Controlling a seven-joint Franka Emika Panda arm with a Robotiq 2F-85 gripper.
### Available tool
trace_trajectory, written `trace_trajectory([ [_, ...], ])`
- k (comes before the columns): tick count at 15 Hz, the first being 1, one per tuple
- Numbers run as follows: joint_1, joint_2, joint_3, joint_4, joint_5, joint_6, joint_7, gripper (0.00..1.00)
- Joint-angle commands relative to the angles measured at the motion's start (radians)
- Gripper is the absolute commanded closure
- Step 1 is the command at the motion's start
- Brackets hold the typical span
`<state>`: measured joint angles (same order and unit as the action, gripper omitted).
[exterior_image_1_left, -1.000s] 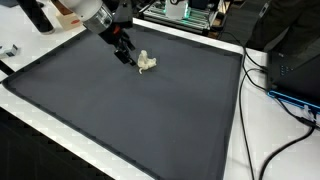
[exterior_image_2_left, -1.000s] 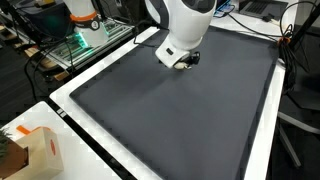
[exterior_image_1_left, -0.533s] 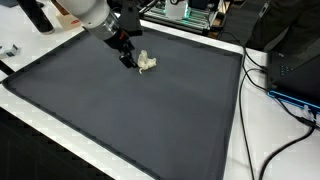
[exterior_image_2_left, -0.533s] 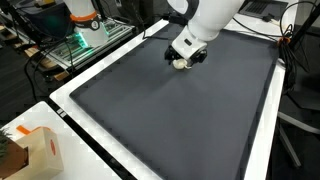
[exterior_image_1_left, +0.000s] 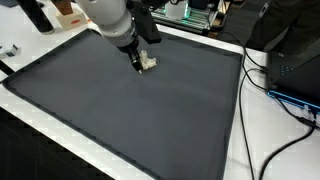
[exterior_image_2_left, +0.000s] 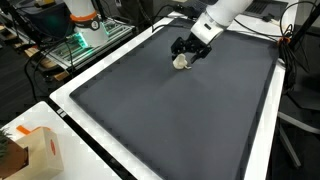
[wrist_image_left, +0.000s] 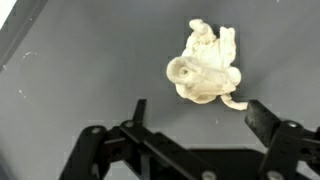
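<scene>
Wrist view: I am holding my gripper (wrist_image_left: 194, 108) with its jaws spread wide, pinching nothing. The small cream figurine (wrist_image_left: 205, 65) is lying on the dark grey mat (wrist_image_left: 70, 60), just beyond my fingertips (wrist_image_left: 138, 106) and apart from them, roughly in line with the gap between them. In both exterior views I am hovering low, just beside the figurine, which is resting on the mat near one of its edges. In an exterior view, a cardboard box (exterior_image_2_left: 38, 150) is standing well apart, off the mat.
</scene>
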<state>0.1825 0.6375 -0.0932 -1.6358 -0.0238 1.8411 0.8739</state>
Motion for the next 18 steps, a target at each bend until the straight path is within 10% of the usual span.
trace_trajectory([
  [1,0.061,0.022,-0.002,0.038,-0.134,-0.057,0.031,0.00],
  [18,0.206,-0.047,0.065,-0.140,-0.555,0.117,0.006,0.00],
])
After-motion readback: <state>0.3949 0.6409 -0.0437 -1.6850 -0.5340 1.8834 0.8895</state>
